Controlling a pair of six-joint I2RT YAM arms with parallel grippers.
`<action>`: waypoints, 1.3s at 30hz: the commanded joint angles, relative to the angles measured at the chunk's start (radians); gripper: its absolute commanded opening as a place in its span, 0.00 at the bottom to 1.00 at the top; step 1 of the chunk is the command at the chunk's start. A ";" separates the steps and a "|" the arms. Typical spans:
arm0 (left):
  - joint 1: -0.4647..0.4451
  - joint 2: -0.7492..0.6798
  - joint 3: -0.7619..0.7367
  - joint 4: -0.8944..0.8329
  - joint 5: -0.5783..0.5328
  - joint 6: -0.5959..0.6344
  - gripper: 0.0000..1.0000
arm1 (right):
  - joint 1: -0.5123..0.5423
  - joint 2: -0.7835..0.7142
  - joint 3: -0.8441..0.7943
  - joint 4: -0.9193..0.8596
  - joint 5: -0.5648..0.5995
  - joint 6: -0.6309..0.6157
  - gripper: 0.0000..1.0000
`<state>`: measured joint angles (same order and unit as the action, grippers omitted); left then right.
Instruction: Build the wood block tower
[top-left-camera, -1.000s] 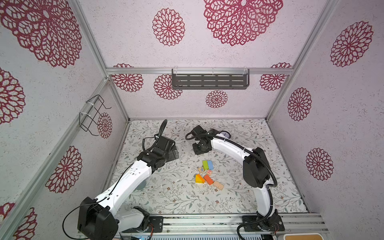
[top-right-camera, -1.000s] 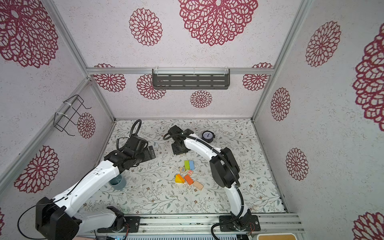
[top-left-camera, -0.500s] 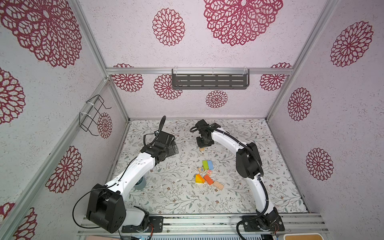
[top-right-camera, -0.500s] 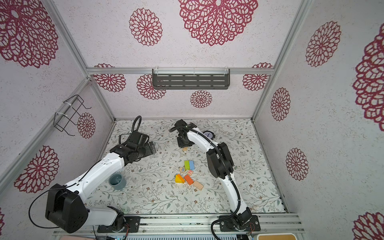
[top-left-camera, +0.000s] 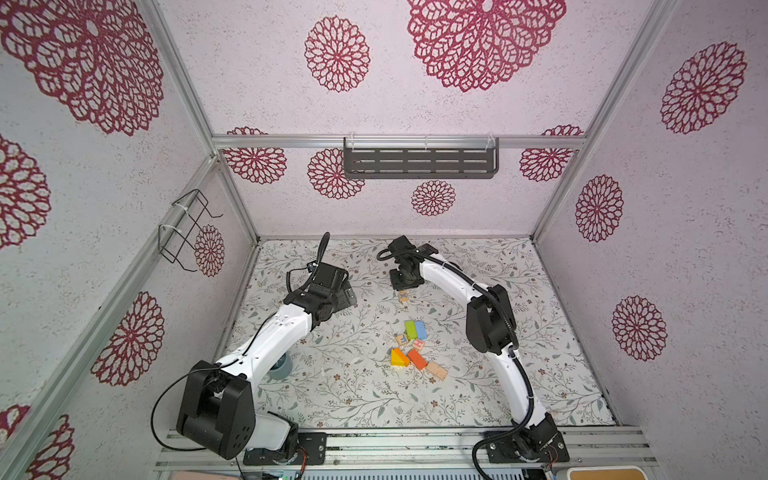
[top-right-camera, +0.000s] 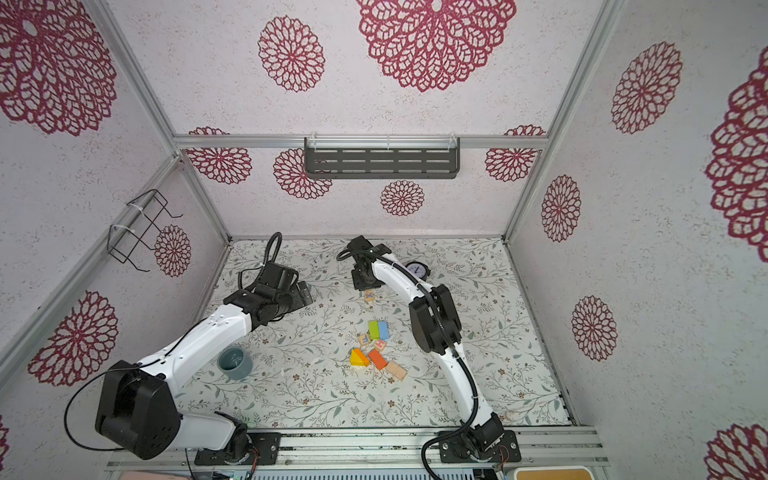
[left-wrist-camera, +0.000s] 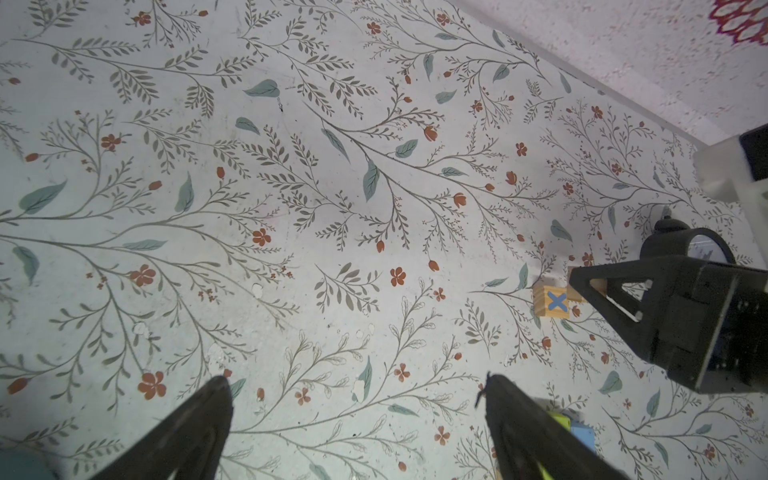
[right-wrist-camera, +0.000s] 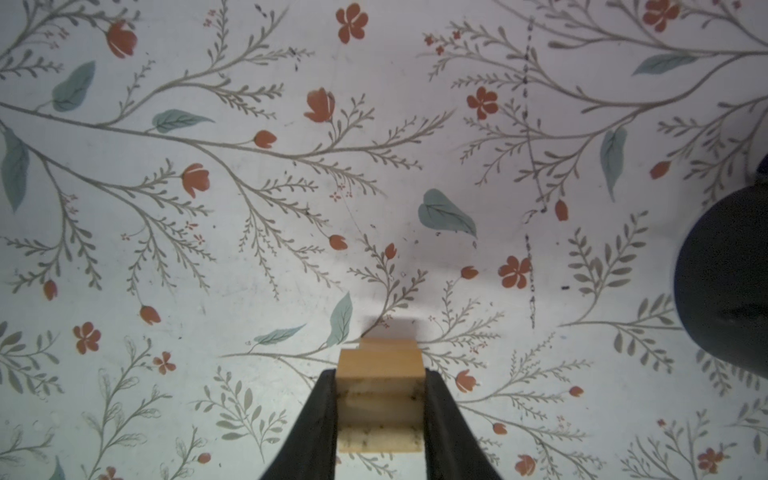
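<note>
My right gripper (right-wrist-camera: 380, 399) is shut on a natural-wood cube (right-wrist-camera: 380, 363), low over the mat at the back middle (top-left-camera: 405, 286). A cube with a blue X (left-wrist-camera: 552, 302) sits right against that spot. I cannot tell whether the two touch. My left gripper (left-wrist-camera: 357, 386) hangs open over bare mat, left of the cubes (top-left-camera: 345, 293). Nearer the front, the other wood blocks lie loose: green (top-left-camera: 410, 329), blue (top-left-camera: 420, 329), two printed cubes (top-left-camera: 402, 340), a yellow and orange wedge (top-left-camera: 398, 358), an orange-red brick (top-left-camera: 417, 359), a tan brick (top-left-camera: 436, 370). No tower is in view.
A round black clock (top-right-camera: 417, 270) lies behind the right forearm, close to the held cube. A blue-grey cup (top-right-camera: 235, 363) stands under the left arm. A dark shelf (top-left-camera: 419, 162) and a wire basket (top-left-camera: 183, 232) hang on the walls.
The right arm's elbow has swung inward while its gripper stayed near the back middle, still shut on the cube. The left gripper has drifted slightly back and right, still open.
</note>
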<state>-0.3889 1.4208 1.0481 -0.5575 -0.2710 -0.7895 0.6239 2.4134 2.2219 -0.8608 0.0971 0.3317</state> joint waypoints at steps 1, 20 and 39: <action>0.006 0.006 -0.013 0.028 -0.009 -0.024 0.97 | -0.011 0.023 0.051 -0.009 0.005 -0.013 0.33; 0.006 -0.054 -0.091 0.038 0.006 -0.035 0.97 | -0.009 0.093 0.132 -0.047 -0.001 0.012 0.32; 0.004 -0.108 -0.156 0.053 0.024 -0.028 0.97 | 0.016 0.042 0.048 -0.047 0.031 0.032 0.32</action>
<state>-0.3878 1.3392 0.8963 -0.5285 -0.2485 -0.8089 0.6331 2.4966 2.2852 -0.8749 0.1120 0.3416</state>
